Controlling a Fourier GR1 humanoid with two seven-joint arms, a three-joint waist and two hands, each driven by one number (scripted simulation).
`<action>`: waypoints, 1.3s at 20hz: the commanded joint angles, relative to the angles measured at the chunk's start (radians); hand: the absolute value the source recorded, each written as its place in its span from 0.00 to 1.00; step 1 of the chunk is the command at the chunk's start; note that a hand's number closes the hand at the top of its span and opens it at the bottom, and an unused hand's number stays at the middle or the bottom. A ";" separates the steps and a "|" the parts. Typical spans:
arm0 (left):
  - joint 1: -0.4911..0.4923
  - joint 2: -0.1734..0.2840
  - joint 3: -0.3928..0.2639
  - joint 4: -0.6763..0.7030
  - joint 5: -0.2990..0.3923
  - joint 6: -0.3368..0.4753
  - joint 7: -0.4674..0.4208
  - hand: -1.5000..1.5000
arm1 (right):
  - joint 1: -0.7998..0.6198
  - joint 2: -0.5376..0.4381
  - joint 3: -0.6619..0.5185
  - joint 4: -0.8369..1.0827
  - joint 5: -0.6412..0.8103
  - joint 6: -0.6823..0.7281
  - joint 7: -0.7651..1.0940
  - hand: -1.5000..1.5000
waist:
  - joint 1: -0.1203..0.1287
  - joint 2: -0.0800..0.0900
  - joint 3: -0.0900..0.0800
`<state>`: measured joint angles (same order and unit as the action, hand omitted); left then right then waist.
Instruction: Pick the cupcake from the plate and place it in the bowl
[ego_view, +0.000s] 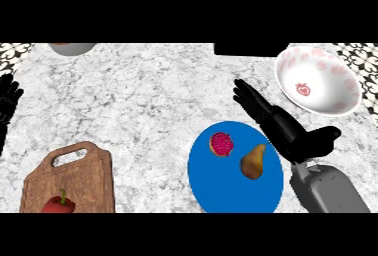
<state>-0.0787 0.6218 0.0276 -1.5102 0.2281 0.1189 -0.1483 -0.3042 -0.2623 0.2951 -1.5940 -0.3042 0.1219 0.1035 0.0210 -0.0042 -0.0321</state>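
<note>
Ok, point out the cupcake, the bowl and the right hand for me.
cupcake (221, 144): head view, on its pink top, lying on the blue plate.
bowl (328, 87): head view, on its white inner wall, right of the strawberry mark.
right hand (295, 135): head view, on the back of the hand.

Right hand (284, 127) open, fingers straight

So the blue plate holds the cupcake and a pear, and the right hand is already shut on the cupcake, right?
Not quite. The head view shows the right hand open, fingers straight, beside the blue plate; the cupcake and pear lie untouched on it.
</note>
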 joint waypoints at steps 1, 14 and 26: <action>-0.012 -0.059 -0.008 0.032 0.017 -0.010 -0.004 0.50 | -0.034 0.046 0.046 0.014 0.094 -0.082 0.069 1.00 | -0.019 0.004 0.031; -0.032 -0.316 -0.227 0.004 -0.009 0.094 0.120 0.50 | 0.216 0.255 0.213 0.028 0.638 -0.856 -0.173 0.00 | -0.058 0.001 0.034; -0.034 -0.360 -0.257 -0.033 -0.077 0.130 0.176 0.50 | 0.220 0.254 0.237 -0.236 1.257 -0.717 0.496 0.00 | -0.030 -0.001 0.030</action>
<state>-0.1471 0.2662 -0.2242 -1.5199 0.1645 0.2508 0.0337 -0.0915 -0.0134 0.5581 -1.7344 0.8099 -0.7171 0.4086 -0.0170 -0.0057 -0.0022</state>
